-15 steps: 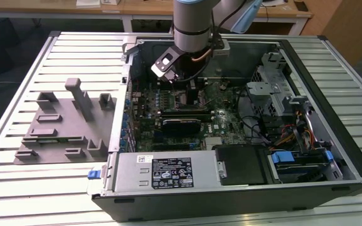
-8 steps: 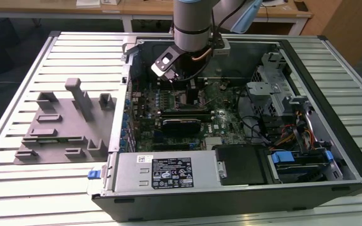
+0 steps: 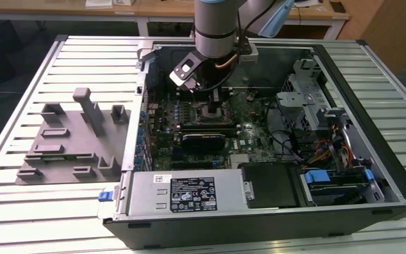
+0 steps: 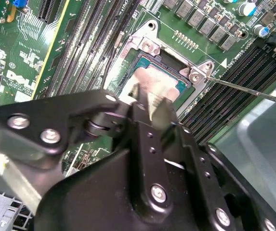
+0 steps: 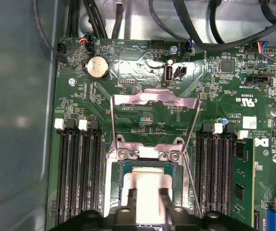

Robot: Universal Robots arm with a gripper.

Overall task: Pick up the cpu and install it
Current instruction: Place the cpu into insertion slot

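the installing step is under way: the gripper is over the cpu with its fingers part-open. the chip is sitting in the open socket on the motherboard, with the metal load plate lying flipped back. seating is calling for a level, square chip. the arm is reaching straight down into the computer case.

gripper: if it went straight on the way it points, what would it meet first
Most likely the cpu: the gripper points straight at its silver top, which lies within the socket frame. Whether they touch is unclear.
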